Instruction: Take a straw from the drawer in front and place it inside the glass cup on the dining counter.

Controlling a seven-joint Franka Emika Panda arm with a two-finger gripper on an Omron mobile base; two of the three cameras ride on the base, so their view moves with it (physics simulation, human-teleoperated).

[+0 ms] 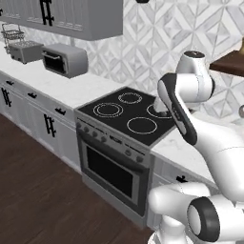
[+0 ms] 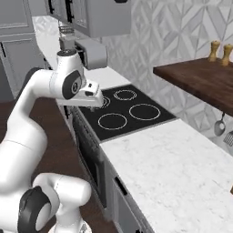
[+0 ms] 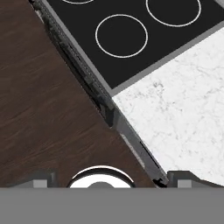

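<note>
My gripper (image 3: 114, 179) hangs open and empty above the front edge of the kitchen counter, its fingertips (image 3: 41, 179) set wide apart. In the right base view the gripper (image 2: 92, 105) is over the cooktop's front left corner. The drawer (image 2: 119, 187) is the light-grey front with a short black bar handle, just right of the oven and under the marble worktop, and it is shut. I also see the drawer (image 1: 180, 178) beside the oven, and the drawer (image 3: 139, 146) from above as a thin grey edge. The straw is hidden. The glass cup and the dining counter are out of view.
A black cooktop (image 1: 126, 114) sits over an oven (image 1: 112, 174). A toaster (image 1: 25, 51) and a toaster oven (image 1: 64, 59) stand on the counter at left. A dark wooden shelf (image 2: 200, 79) juts out over the worktop (image 2: 173, 164) at right. Dark wood floor (image 3: 48, 109) lies in front.
</note>
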